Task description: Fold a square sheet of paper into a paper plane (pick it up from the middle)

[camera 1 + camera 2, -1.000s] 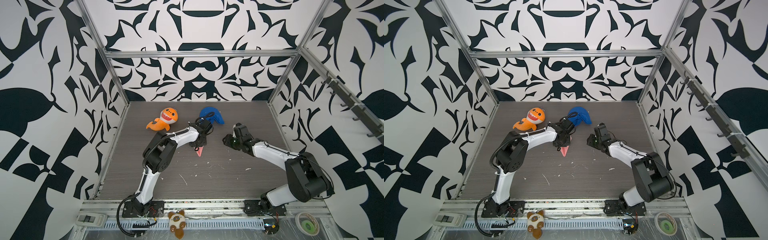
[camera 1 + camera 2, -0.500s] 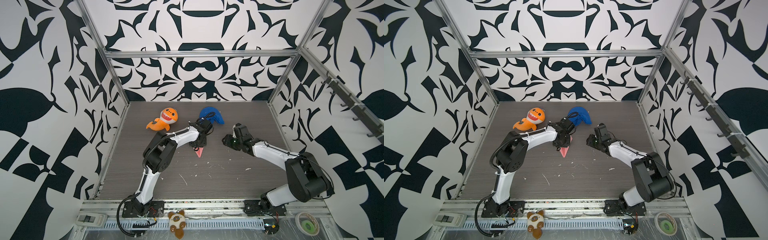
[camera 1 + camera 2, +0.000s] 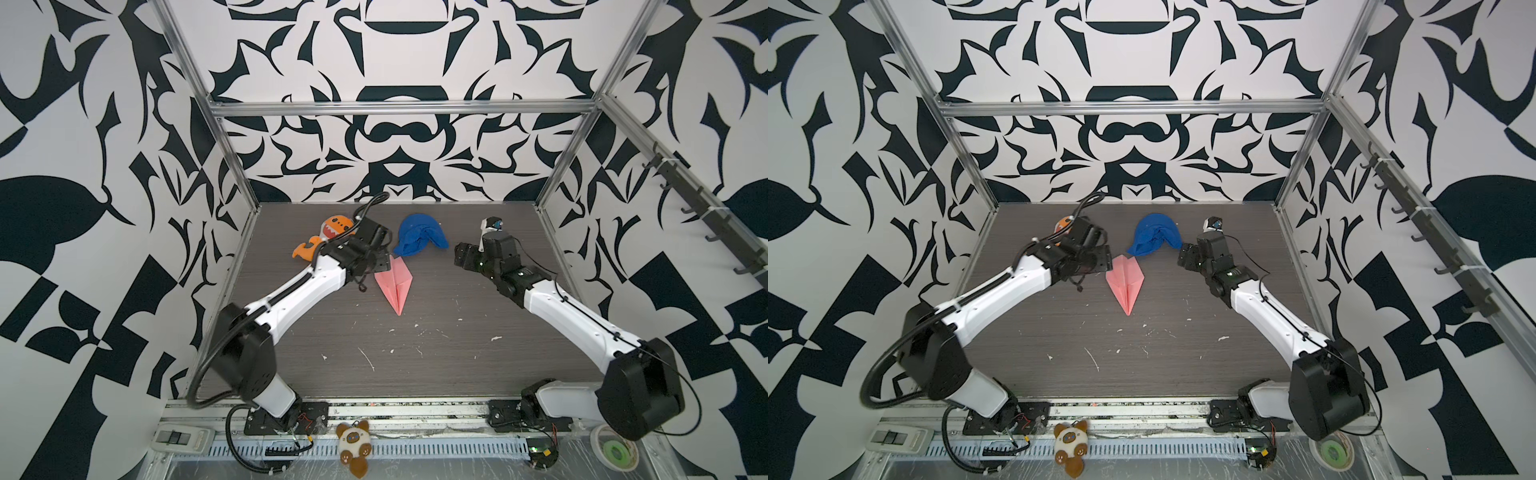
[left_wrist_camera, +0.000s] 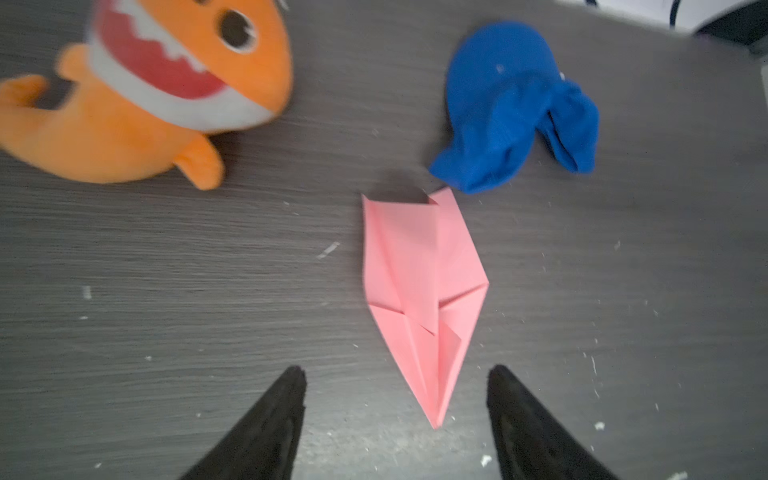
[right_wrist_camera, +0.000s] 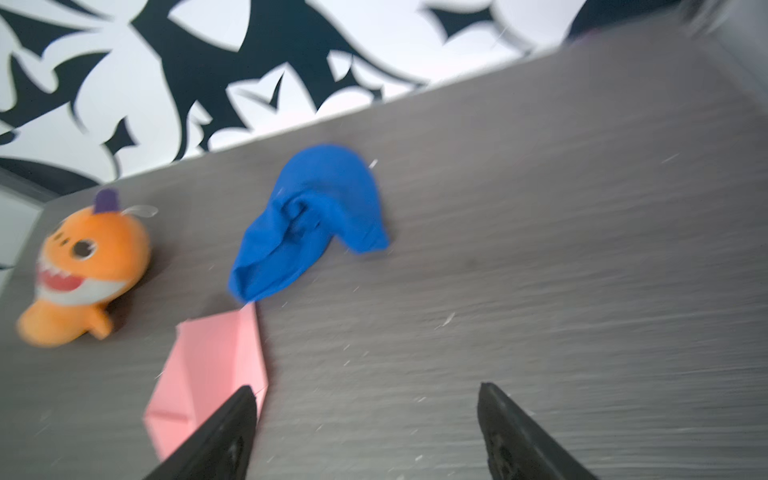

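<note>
One pink paper plane (image 3: 395, 284) (image 3: 1126, 282) lies flat on the dark wood-grain table (image 3: 415, 365), toward the rear middle, with its sharp nose aimed at the front rail. Only the left wrist view shows its folds up close (image 4: 419, 299): a central ridge, crossing creases near the nose and a notched tail. The right wrist view catches just its tail half (image 5: 208, 365), blurred.

A tail corner sits right at the blue cloth (image 3: 419, 235) (image 4: 511, 108) (image 5: 311, 224); whether they touch I cannot tell. The orange shark plush (image 3: 328, 235) (image 4: 145, 91) (image 5: 87, 266) is near the plane's left side, and in a top view the left arm hides nearly all of it (image 3: 1065, 222).

The left gripper (image 3: 379, 258) (image 3: 1100, 259) (image 4: 397, 371) is just beside the plane's left edge, jaws spread wide and holding nothing; the nose lies well below its fingers (image 4: 286, 399) without contact. The right gripper (image 3: 463, 253) (image 3: 1185, 255) (image 5: 365, 388) is well apart to the right, equally wide and empty.

Bare table with white flecks stretches ahead of the nose and between the plane and the right claw. At the front rail, in both top views, sit a small brown-and-white plush (image 3: 353, 442) and a tape roll (image 3: 615, 451).
</note>
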### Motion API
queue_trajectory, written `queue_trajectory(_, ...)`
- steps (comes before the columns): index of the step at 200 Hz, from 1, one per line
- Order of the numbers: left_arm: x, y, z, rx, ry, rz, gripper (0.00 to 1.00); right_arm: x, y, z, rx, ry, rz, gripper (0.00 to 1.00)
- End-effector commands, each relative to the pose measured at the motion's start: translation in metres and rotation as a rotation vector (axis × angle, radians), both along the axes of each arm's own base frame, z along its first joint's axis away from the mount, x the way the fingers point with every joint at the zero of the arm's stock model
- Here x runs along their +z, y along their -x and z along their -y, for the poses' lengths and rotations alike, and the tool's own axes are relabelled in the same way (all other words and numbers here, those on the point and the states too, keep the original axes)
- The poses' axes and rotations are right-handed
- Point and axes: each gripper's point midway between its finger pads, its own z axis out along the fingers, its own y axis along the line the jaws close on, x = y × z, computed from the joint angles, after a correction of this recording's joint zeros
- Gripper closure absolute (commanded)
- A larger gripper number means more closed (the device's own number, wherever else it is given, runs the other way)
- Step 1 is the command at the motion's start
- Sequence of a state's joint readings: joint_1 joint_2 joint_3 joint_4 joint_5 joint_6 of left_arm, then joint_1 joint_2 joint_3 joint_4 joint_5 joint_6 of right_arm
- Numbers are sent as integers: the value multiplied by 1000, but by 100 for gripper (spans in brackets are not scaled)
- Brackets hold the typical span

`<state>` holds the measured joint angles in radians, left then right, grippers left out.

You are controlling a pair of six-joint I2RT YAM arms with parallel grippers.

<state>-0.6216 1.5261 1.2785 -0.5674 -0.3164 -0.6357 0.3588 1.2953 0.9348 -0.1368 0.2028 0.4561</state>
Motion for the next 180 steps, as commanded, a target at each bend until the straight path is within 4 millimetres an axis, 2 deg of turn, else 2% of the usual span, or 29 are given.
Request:
queue_trajectory(1, 13, -5, -61, 153, -75, 129, 16, 30, -5, 49, -151, 178, 120, 13)
queue_trajectory(6, 14, -5, -76, 185, -85, 150, 9, 31, -5, 57, -176, 192, 133, 12)
queue_trajectory(18, 13, 0, -110, 271, -106, 188, 0, 30, -3, 75, -225, 216, 164, 12)
queue_trajectory(22, 8, 1, -120, 297, -119, 188, 1, 27, -1, 82, -243, 222, 169, 12)
queue_trajectory(24, 15, 4, -126, 309, -109, 211, 1, 25, -1, 86, -253, 227, 171, 12)
queue_trajectory(31, 16, 8, -146, 361, -126, 238, 1, 21, 3, 95, -279, 236, 184, 12)
queue_trajectory(56, 2, 28, -207, 526, -211, 291, 1, 0, 17, 122, -333, 266, 262, 10)
queue_trajectory(83, -13, 53, -255, 663, -288, 351, 1, -45, 34, 141, -359, 307, 199, 10)
queue_trajectory(113, -32, 65, -283, 712, -305, 413, 0, -80, 32, 143, -309, 368, 144, 10)
queue_trajectory(127, -44, 64, -291, 703, -306, 424, 0, -87, 25, 138, -264, 381, 137, 10)
queue_trajectory(152, -59, 55, -299, 668, -304, 448, 0, -95, 12, 129, -193, 390, 153, 10)
queue_trajectory(180, -64, 32, -293, 557, -281, 486, 0, -98, 4, 116, -104, 347, 189, 10)
